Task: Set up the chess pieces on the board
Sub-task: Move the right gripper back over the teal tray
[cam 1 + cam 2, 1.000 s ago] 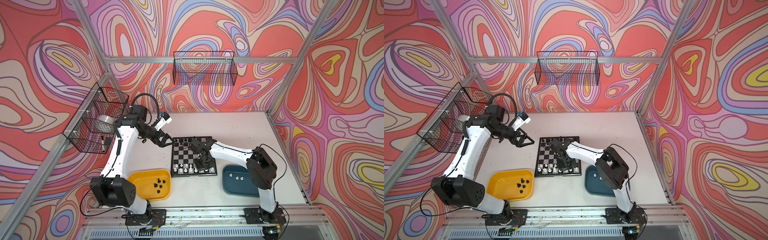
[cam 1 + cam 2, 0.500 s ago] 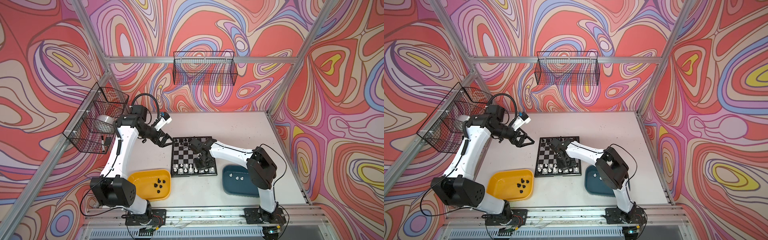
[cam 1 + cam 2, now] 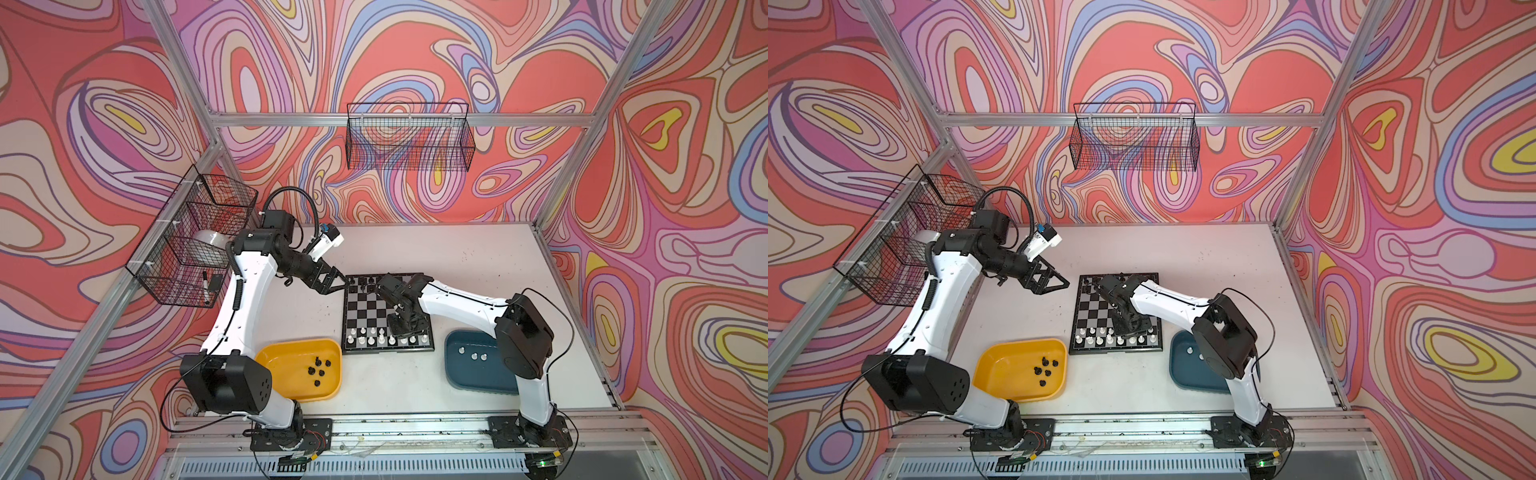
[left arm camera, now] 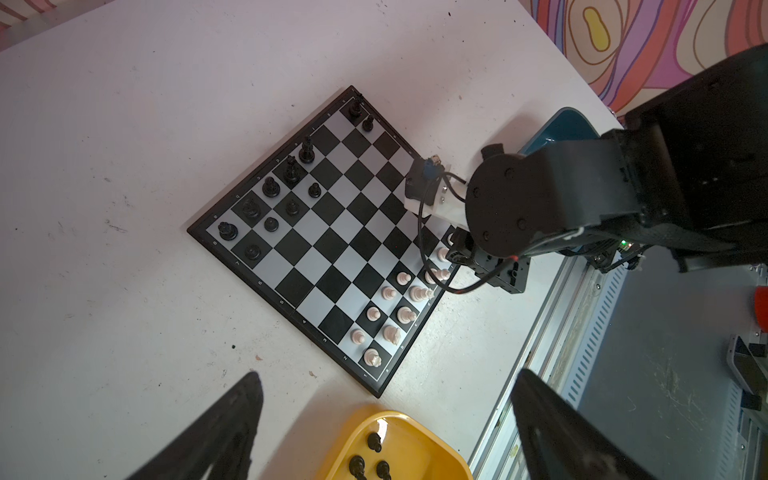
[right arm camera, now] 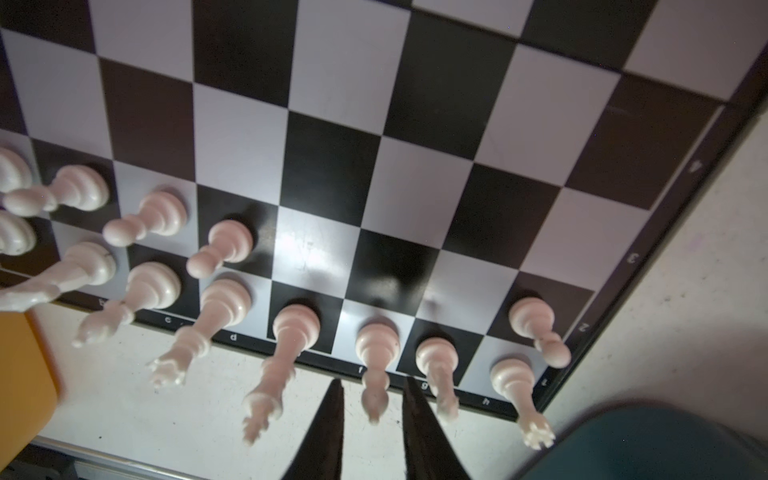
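The board (image 3: 365,308) (image 3: 1096,308) lies mid-table. White chess pieces (image 3: 374,337) fill much of its two near rows, and black ones (image 4: 270,187) stand along its far rows. My right gripper (image 3: 405,330) (image 5: 372,381) points down over the near row. Its jaws stand slightly apart on either side of a white bishop (image 5: 376,353) on its square, with a small gap at each side. My left gripper (image 3: 334,283) (image 4: 388,374) hangs wide open and empty beside the board's far left corner.
A yellow tray (image 3: 282,361) left of the board holds several black pieces (image 3: 318,370). A teal tray (image 3: 465,374) on the right holds three white pieces (image 3: 473,355). Wire baskets hang on the left wall (image 3: 195,241) and back wall (image 3: 409,137).
The right jaws have parted a little from the white bishop, which stays standing on the board. The left arm has not moved.
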Motion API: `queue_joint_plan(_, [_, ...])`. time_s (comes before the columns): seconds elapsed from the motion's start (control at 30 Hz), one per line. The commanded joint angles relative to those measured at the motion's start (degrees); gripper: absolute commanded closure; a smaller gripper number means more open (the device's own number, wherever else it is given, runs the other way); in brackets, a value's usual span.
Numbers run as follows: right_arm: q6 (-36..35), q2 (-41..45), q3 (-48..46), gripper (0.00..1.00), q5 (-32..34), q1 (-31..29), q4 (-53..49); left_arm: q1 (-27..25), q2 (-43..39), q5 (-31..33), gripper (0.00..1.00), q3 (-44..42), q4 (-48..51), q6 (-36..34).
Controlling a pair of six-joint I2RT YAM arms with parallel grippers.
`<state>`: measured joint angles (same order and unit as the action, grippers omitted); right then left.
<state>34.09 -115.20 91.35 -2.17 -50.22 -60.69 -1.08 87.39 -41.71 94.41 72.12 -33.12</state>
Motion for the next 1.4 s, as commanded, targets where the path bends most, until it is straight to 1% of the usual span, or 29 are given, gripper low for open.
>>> queue_joint_plan(0.0, [-0.24, 0.90, 1.66, 0.74, 1.27, -0.43, -1.28, 0.22, 0.24, -1.51, 0.06, 1.65, 0.40, 0.25])
queue_joint_plan(0.27, [-0.19, 3.10, 2.05, 0.72, 1.11, -0.74, -1.75, 0.60, 0.29, -1.43, 0.05, 2.36, 0.04, 0.89])
queue_joint_plan(0.5, [0.16, 5.85, 2.17, 0.72, 2.25, -0.85, -2.22, 0.74, 0.73, -2.06, 0.06, 3.79, -0.31, 1.86])
queue_joint_plan(0.63, [0.45, 7.88, 3.40, 0.73, 5.14, -0.85, -3.68, 0.73, 0.60, -1.98, 0.06, 4.01, -1.04, 2.46])
queue_joint_plan(0.73, [0.85, 10.68, 2.71, 0.73, 7.14, -0.23, -5.49, 0.47, 0.41, -0.71, 0.06, 3.95, -1.90, 2.94])
queue_joint_plan(0.8, [1.46, 13.32, 0.77, 0.74, 7.98, 1.23, -6.41, 0.24, 0.50, -0.90, 0.06, 4.71, -1.64, 2.89])
queue_joint_plan(0.9, [2.58, 20.96, -4.01, 0.75, 8.97, 4.58, -6.64, -1.23, 1.16, -0.25, 0.06, 5.57, -1.75, 2.67])
queue_joint_plan(0.93, [2.91, 23.27, -5.83, 0.75, 9.16, 5.86, -6.72, -2.70, 1.35, 1.70, 0.06, 5.77, -1.97, 2.40])
queue_joint_plan(1.0, [3.55, 26.93, -8.94, 0.76, 9.42, 8.12, -7.18, -6.74, 1.75, 7.83, 0.06, 5.84, -1.42, 0.25])
queue_joint_plan(1.03, [3.78, 28.67, -10.52, 0.76, 9.70, 9.14, -7.49, -9.19, 2.02, 9.89, 0.06, 6.04, -0.71, -0.85])
queue_joint_plan(1.07, [4.00, 30.33, -12.17, 0.76, 9.89, 9.98, -7.65, -10.78, 2.55, 10.21, 0.07, 6.53, 0.04, -1.46])
queue_joint_plan(1.13, [4.75, 33.09, -15.66, 0.77, 9.70, 11.66, -7.63, -11.98, 3.33, 8.31, 0.06, 7.72, 0.48, -1.27])
queue_joint_plan(1.23, [6.23, 37.16, -22.15, 0.78, 9.36, 13.81, -7.48, -12.44, 4.73, 5.27, 0.06, 10.19, 0.59, -0.28])
queue_joint_plan(1.37, [9.57, 41.90, -29.84, 0.80, 9.27, 16.23, -7.04, -13.82, 6.31, 4.59, 0.07, 12.60, 1.16, -0.59])
